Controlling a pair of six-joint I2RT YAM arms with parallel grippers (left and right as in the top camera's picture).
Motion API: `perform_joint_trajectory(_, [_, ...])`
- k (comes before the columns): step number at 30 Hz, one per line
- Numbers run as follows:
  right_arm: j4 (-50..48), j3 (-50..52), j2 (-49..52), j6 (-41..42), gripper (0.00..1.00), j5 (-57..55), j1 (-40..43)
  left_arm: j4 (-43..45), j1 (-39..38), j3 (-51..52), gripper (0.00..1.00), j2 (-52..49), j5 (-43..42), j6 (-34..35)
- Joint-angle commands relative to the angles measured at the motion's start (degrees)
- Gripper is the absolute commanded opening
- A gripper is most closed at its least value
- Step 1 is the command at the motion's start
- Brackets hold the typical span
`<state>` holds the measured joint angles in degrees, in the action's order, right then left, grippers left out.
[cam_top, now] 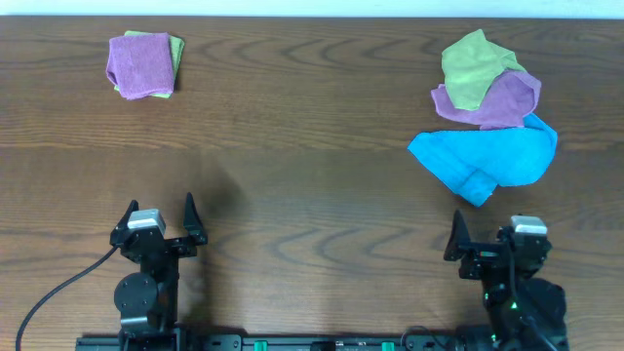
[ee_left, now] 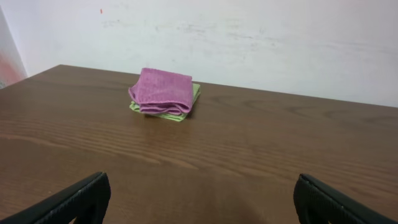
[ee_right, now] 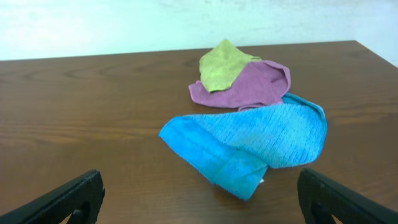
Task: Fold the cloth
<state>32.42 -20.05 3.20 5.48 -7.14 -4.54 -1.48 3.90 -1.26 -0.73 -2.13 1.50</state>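
Note:
A crumpled blue cloth (cam_top: 487,158) lies at the right of the table, also in the right wrist view (ee_right: 249,143). Behind it lie a loose purple cloth (cam_top: 502,102) (ee_right: 249,87) and a loose green cloth (cam_top: 470,66) (ee_right: 221,65), overlapping. A folded purple cloth (cam_top: 141,63) (ee_left: 163,88) sits on a folded green cloth (cam_top: 176,54) (ee_left: 194,96) at the far left. My left gripper (cam_top: 159,222) (ee_left: 199,202) is open and empty near the front edge. My right gripper (cam_top: 492,234) (ee_right: 199,199) is open and empty, just in front of the blue cloth.
The brown wooden table (cam_top: 312,175) ends at a white wall (ee_left: 249,37) at the back. A black cable (cam_top: 58,288) runs from the left gripper's wrist to the front left.

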Motion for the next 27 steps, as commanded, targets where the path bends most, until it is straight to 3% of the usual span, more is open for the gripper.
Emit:
perform_joint_trajectory(1, [-1.22, 3.19, -2.75, -0.42, 0.99, -0.37, 0.98, -2.84, -0.28, 1.01, 0.95, 0.46, 0.66, 0.22])
perform_joint_trajectory(11, [-7.45, 12.92, -2.89, -0.39, 0.99, -0.33, 1.84, -2.84, -0.28, 1.01, 0.95, 0.46, 0.66, 0.2])
perform_joint_trajectory(27, [-7.43, 12.85, -2.89, -0.39, 0.99, -0.81, 2.16, -2.84, -0.28, 1.01, 0.95, 0.46, 0.66, 0.22])
